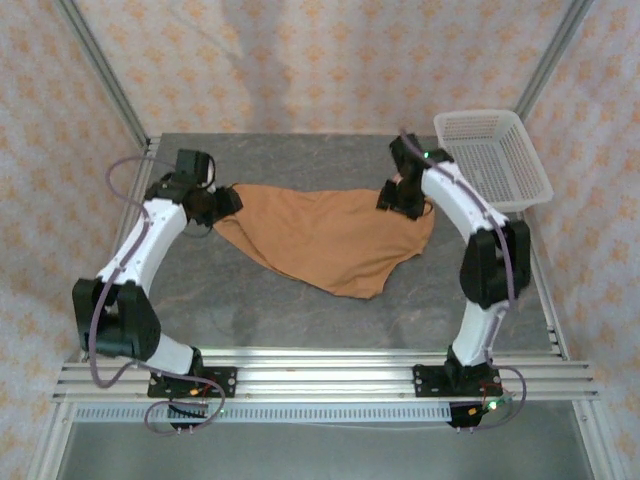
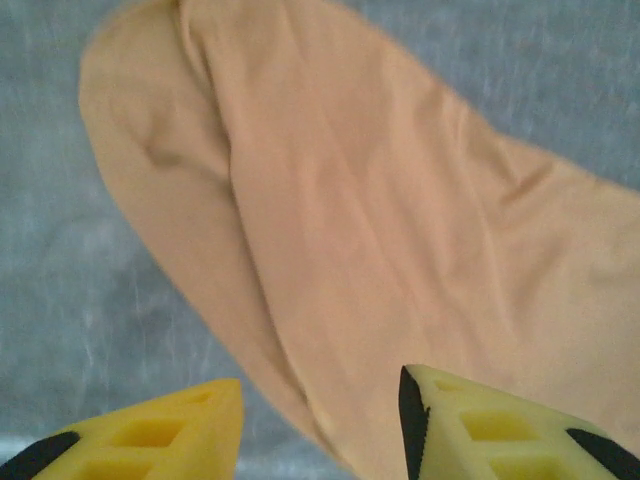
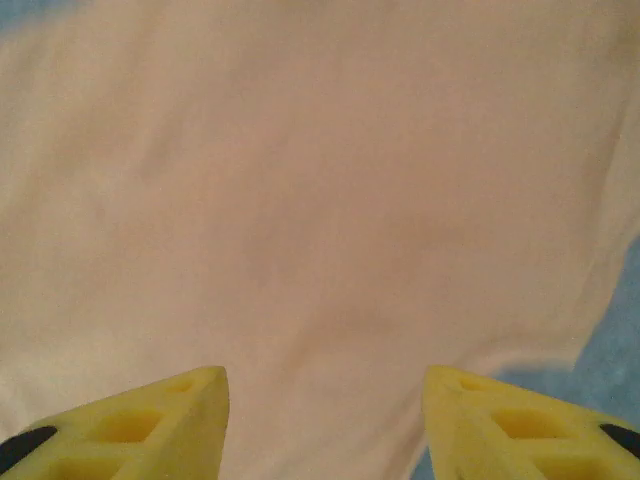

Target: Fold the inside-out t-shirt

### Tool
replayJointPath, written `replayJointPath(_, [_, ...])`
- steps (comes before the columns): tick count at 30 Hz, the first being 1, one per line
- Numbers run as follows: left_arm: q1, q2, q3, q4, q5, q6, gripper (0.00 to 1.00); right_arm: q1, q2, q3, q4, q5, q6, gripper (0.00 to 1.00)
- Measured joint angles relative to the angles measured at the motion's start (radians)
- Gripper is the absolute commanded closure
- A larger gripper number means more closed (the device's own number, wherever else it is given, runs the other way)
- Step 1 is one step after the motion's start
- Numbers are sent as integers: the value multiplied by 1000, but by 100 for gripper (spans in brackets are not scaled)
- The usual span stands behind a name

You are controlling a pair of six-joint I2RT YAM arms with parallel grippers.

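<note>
Orange-brown t-shirt spread flat on table, rumpled, tapering toward near edge.

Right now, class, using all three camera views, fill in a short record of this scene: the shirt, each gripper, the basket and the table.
t-shirt: tan cloth lying flat on the table in a loose, uneven shape, not yet neatly folded
left gripper: open, at the shirt's left end, nothing held
right gripper: open, at the shirt's far right corner, nothing held
basket: white mesh, at the far right corner of the table
table: grey, bare in front of the shirt
</note>
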Motion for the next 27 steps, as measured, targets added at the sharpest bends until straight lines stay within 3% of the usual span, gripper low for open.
replayJointPath(7, [-66, -17, -279, 99, 26, -54, 54, 118, -246, -431, 159, -8, 45, 47])
replayJointPath(12, [-79, 57, -301, 162, 32, -78, 47, 208, -326, -644, 237, -39, 122, 47])
replayJointPath(17, [-79, 98, -301, 201, 32, -80, 47, 220, -340, -716, 335, -75, 192, 49])
replayJointPath(20, [-79, 104, -301, 211, 32, -80, 47, 221, -317, -716, 406, -89, 224, 60])
replayJointPath(25, [-79, 104, -301, 210, 32, -80, 47, 221, -265, -711, 457, -82, 250, 95])
replayJointPath(27, [-79, 104, -301, 209, 31, -79, 47, 221, -262, -698, 452, -74, 253, 100])
